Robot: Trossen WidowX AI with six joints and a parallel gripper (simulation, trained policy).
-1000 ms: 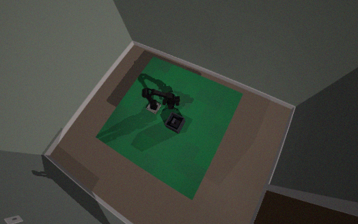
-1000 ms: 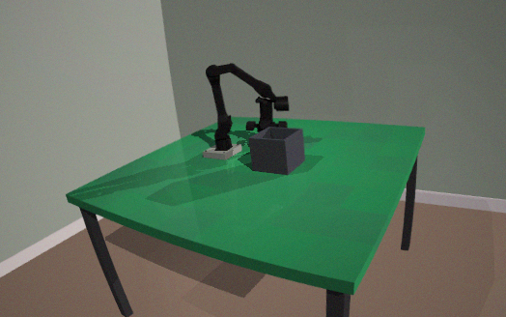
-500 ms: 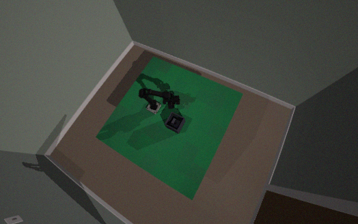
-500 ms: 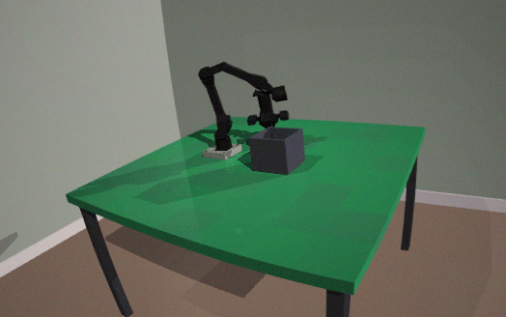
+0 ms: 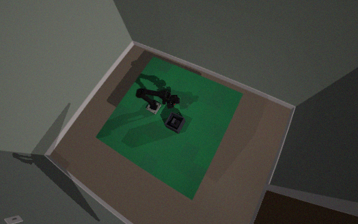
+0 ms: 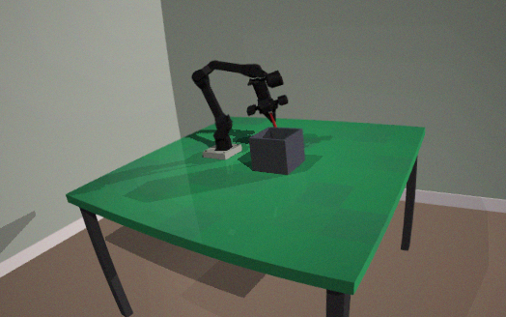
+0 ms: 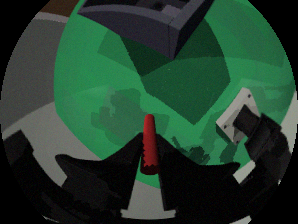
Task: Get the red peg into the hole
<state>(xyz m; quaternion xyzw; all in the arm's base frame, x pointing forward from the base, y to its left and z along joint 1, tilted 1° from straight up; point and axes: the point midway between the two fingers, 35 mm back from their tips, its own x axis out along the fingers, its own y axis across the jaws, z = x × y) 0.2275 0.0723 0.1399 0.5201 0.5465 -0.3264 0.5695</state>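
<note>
Peg's up! Red peg (image 6: 273, 120) (image 7: 149, 145) pinched in pincer (image 6: 273, 121) (image 7: 149, 136), clear of counter (image 6: 232, 213) (image 5: 164, 150), between open box (image 5: 175, 123) (image 6: 270, 154) (image 7: 150, 29) and counter's far edge in exterior view. Carry stage, looks like; next: swing over opening, straighten peg, then lower. Arm (image 5: 154, 93) (image 6: 210, 97) (image 7: 265, 135) arched high from base near counter's left edge, wrist slanting down towards box.

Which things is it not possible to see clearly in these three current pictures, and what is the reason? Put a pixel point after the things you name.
- Hole in the bottom plate: too small and dark in the top view; the front wall of the box (image 5: 180, 129) (image 6: 268, 155) (image 7: 127, 25) hides it in the exterior view.
- Box interior, wrist view: mostly cut off by the upper edge.
- Red peg (image 6: 273, 120) (image 7: 149, 140), exterior view: its lower tip may be behind the box rim; cannot tell.
</note>
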